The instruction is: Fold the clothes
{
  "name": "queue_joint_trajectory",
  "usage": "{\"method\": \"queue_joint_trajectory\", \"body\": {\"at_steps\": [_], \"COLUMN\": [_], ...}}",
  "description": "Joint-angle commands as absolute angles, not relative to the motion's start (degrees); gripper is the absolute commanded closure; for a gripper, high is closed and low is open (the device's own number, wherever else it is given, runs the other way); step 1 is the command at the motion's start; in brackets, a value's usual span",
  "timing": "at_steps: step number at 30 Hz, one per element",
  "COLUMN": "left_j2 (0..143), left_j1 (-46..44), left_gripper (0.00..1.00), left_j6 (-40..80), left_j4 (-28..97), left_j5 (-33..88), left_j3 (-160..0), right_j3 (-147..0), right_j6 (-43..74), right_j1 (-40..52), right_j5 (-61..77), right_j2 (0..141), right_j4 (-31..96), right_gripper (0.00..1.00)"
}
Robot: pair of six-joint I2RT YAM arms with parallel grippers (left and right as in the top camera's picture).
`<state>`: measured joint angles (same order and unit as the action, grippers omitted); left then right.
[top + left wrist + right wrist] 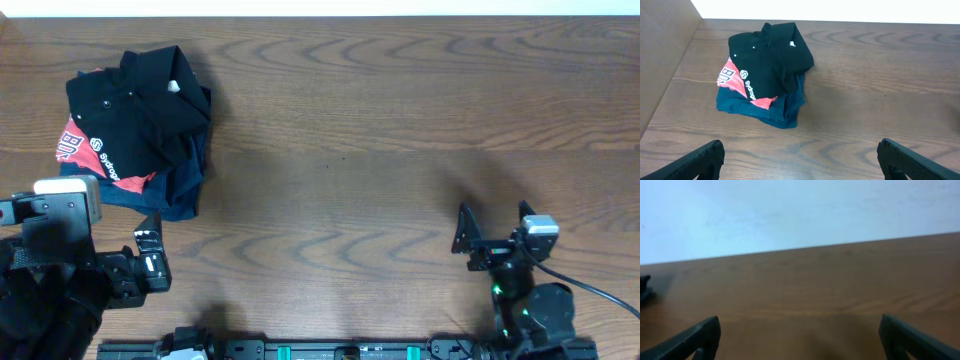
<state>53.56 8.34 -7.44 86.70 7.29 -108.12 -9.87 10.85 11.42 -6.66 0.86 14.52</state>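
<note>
The black shirt (140, 95) lies folded on top of a small pile at the far left of the table, collar up, with a white neck tag and a white logo. It also shows in the left wrist view (767, 55). My left gripper (800, 150) is open and empty, well short of the pile, near the front left edge in the overhead view (85, 225). My right gripper (493, 215) is open and empty at the front right, far from the pile. In the right wrist view (800, 325) only bare table lies between its fingers.
A red shirt with white lettering (72, 140) and a navy garment (180, 190) lie under the black shirt. The wooden table (380, 150) runs to a pale far edge. A cable trails off at the right.
</note>
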Motion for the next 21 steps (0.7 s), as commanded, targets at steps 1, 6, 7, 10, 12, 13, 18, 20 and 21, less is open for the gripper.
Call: {"method": "queue_joint_trajectory", "body": {"at_steps": [1, 6, 7, 10, 12, 13, 18, 20, 21], "left_j2": [53.5, 53.5, 53.5, 53.5, 53.5, 53.5, 53.5, 53.5, 53.5], "left_j1": [8.1, 8.1, 8.1, 8.1, 8.1, 8.1, 8.1, 8.1, 8.1], "left_gripper": [0.02, 0.02, 0.02, 0.02, 0.02, 0.02, 0.02, 0.02, 0.02], "left_j6": [-6.7, -6.7, -6.7, -6.7, -6.7, -6.7, -6.7, -6.7, -6.7], "left_j4": [86.6, 86.6, 86.6, 86.6, 86.6, 86.6, 86.6, 86.6, 86.6], "left_j5": [7.0, 7.0, 7.0, 7.0, 7.0, 7.0, 7.0, 7.0, 7.0], "left_j3": [-107.9, -107.9, -107.9, -108.0, -107.9, -107.9, -107.9, -107.9, -107.9], "right_j3": [-4.4, -0.3, -0.3, -0.3, -0.3, -0.3, -0.3, -0.3, -0.3], "right_j6": [10.4, 10.4, 10.4, 10.4, 10.4, 10.4, 10.4, 10.4, 10.4], "right_j1": [10.8, 10.8, 10.9, 10.8, 10.8, 10.8, 10.8, 10.8, 10.8], "right_j5": [-7.5, -7.5, -7.4, -7.4, -7.5, -7.4, -7.5, -7.5, -7.5], "right_j2": [0.3, 0.3, 0.3, 0.4, 0.4, 0.4, 0.4, 0.4, 0.4], "right_j4": [9.0, 2.6, 2.9, 3.4, 3.4, 3.4, 3.4, 3.4, 3.4], "right_gripper": [0.01, 0.01, 0.01, 0.01, 0.01, 0.01, 0.01, 0.01, 0.01]}}
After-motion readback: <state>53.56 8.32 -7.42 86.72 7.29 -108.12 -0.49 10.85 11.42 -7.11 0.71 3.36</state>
